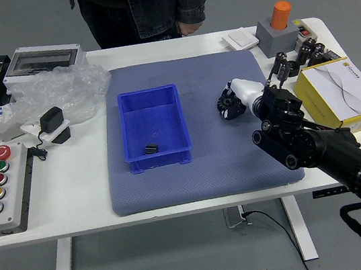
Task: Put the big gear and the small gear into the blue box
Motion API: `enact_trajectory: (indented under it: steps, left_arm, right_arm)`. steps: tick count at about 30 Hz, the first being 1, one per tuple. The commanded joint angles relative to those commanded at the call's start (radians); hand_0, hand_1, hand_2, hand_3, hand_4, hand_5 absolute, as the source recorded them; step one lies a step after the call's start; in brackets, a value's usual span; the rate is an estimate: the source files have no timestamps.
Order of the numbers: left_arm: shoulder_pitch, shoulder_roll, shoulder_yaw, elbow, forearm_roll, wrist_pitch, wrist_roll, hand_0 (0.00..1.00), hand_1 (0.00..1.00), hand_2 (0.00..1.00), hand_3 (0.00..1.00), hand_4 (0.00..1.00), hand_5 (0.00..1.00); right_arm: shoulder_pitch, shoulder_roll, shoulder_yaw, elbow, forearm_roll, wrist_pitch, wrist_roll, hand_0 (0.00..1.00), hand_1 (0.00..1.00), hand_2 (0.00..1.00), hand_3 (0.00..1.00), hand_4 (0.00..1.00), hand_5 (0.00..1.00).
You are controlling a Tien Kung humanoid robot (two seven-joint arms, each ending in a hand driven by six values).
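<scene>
Clutter Flanks Grey-Blue Mat

On the white surface, a control box with coloured buttons lies at left, a crumpled clear plastic bag beyond it. At right sits a yellow-and-white carton; farther back, a grey block carries an orange cylinder. A person in a dark jacket stands at the far side.

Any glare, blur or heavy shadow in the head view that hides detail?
Head view: bright reflections streak the clear plastic bag. The black gear is so dark that its teeth are hard to separate where the right hand meets it. Lighting looks fairly even, with no heavy shadow inside the blue box.
</scene>
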Motion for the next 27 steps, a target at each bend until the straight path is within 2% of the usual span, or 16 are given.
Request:
enact_trajectory:
  steps: [3,4,9,10,13,27]
  left_arm:
    - [0.0,-0.001,0.001,0.0,-0.001,0.0,0.0,0.73,0.679,0.708,0.696,0.45,0.045]
    - [0.0,-0.001,0.001,0.0,-0.001,0.0,0.0,0.73,0.678,0.708,0.695,0.45,0.044]
    - [-0.001,-0.002,0.001,0.0,-0.001,0.0,0.0,0.73,0.678,0.708,0.695,0.45,0.044]
    - [-0.002,-0.002,0.001,0.0,-0.001,0.0,0.0,0.73,0.679,0.706,0.695,0.447,0.041]
    - [-0.002,-0.002,0.001,0.0,-0.002,0.0,-0.001,0.73,0.679,0.706,0.695,0.447,0.041]
    - [-0.003,0.0,-0.001,0.0,-0.002,0.0,-0.002,0.73,0.679,0.707,0.696,0.447,0.04]
  right_arm:
    - [-0.003,0.0,0.0,-0.001,0.002,-0.011,0.006,0.683,0.519,0.581,0.664,0.552,0.167]
    - [-0.004,-0.001,0.0,-0.002,0.002,-0.013,0.007,0.697,0.51,0.549,0.658,0.506,0.144]
    - [-0.008,-0.001,0.0,-0.002,0.002,-0.026,0.015,0.697,0.51,0.549,0.658,0.506,0.144]
    - [-0.009,-0.001,0.001,-0.002,0.002,-0.028,0.017,0.696,0.507,0.534,0.654,0.531,0.092]
    - [-0.009,-0.005,0.008,0.004,0.0,-0.036,0.019,0.696,0.507,0.534,0.654,0.531,0.092]
    - [-0.017,-0.037,0.098,0.112,-0.055,-0.048,-0.007,0.693,0.505,0.528,0.657,0.511,0.081]
